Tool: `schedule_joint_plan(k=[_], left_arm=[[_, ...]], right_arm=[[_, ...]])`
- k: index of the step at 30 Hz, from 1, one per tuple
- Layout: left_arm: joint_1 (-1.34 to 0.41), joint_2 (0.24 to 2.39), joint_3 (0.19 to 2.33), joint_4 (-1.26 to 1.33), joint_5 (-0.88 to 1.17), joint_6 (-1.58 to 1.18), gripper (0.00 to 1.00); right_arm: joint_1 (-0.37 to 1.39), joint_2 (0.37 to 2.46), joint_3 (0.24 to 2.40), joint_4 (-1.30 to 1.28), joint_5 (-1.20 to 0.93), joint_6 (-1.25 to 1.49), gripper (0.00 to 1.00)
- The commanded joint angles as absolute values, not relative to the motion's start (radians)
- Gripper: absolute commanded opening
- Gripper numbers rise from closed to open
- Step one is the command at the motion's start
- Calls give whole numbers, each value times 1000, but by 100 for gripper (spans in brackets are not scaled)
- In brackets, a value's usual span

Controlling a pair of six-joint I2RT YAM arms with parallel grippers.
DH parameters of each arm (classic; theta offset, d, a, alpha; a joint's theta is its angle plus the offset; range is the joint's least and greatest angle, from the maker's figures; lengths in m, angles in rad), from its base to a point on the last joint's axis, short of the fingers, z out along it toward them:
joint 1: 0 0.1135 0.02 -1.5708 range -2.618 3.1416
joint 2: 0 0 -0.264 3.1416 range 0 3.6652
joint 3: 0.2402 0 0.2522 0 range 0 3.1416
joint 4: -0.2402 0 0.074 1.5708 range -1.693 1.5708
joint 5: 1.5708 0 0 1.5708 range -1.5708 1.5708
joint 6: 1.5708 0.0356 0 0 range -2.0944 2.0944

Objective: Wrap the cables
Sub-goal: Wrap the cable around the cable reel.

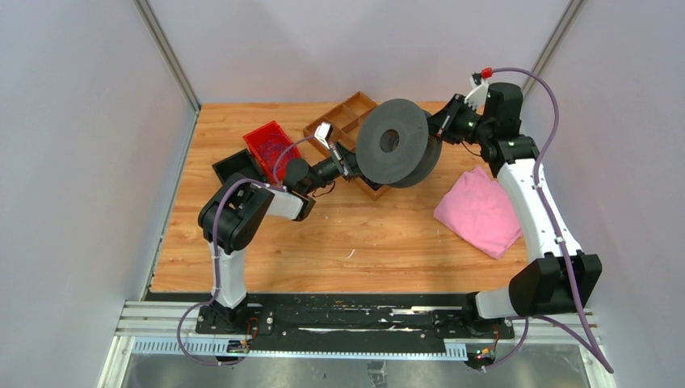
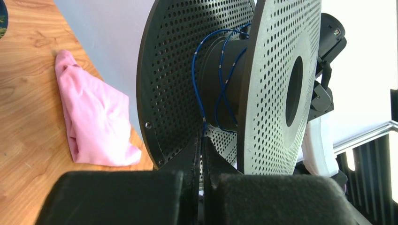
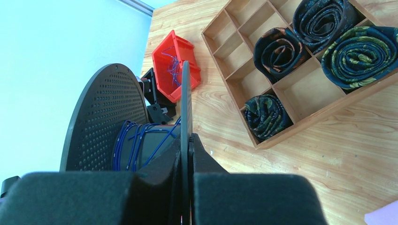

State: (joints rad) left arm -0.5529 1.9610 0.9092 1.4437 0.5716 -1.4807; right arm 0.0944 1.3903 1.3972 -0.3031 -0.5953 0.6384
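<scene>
So, the spool (image 1: 393, 143) hangs over the far middle of the table (image 1: 339, 242). The right gripper (image 3: 187, 139) is clamped tight on its rim. The left gripper (image 2: 201, 140) is squeezed closed, apparently pinching the blue cable (image 2: 196, 84), which is looped loosely round the hub. I'd pull it taut so the turns sit snug.

The top camera looks down on the wooden desk (image 1: 363, 234) from above and behind the arm bases. The left wrist camera sits close against the perforated dark grey spool (image 2: 265, 93), facing the pink folded cloth (image 2: 94, 117). The right wrist camera, as close, faces the red bin (image 3: 174, 65) and wooden compartment tray (image 3: 307, 91). All share the spool.
</scene>
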Motion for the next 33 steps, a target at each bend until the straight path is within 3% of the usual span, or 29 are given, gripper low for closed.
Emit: schedule_joint_plan(k=[1,33], left_arm=[[-558,1929,899,1483,558,-1447,0],[-627,1962,885,1426,518,-1469,1]], right_arm=[[80,1355,1403,-245,-616,661,1],[112,1320,1371,-286,-505,570,1]])
